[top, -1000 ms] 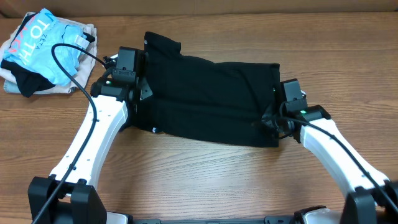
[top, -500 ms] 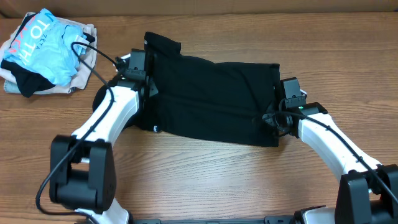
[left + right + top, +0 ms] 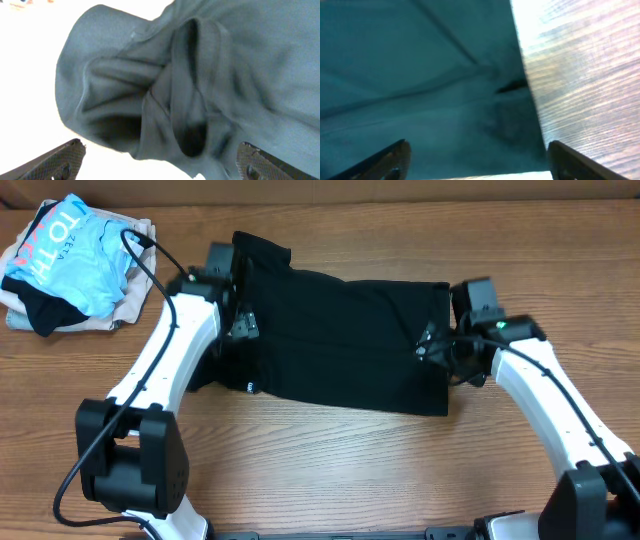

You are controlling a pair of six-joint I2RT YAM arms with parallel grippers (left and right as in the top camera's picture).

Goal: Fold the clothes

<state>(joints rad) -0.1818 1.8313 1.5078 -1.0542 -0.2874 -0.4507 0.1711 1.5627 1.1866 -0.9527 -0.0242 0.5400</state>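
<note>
A wood-grain desk [image 3: 330, 470] fills the overhead view, with a strip of plain wall along its far edge. The black shirt [image 3: 340, 345] lies flat across the middle of the desk as a broad, roughly rectangular band. One sleeve sticks out at its far left corner, and a small white mark [image 3: 248, 388] shows on its near left edge.

The left gripper [image 3: 240, 323] hangs over the left end of the shirt. In the left wrist view its fingers [image 3: 65, 159] stand wide apart at the bottom corners, open, with nothing caught between them. Below lies bunched fabric with a sleeve opening [image 3: 187, 85] folded over on itself.

The right gripper [image 3: 432, 345] is at the right end of the shirt. In its wrist view the fingers [image 3: 387, 159] are likewise spread wide and grip nothing. The shirt's right edge runs down the picture there, with bare desk beside it.

Well apart from the shirt, at the far left corner of the desk, sits a pile of clothes. A light blue garment [image 3: 70, 250] with pink-and-white lettering lies on top of a beige garment [image 3: 140, 232].
</note>
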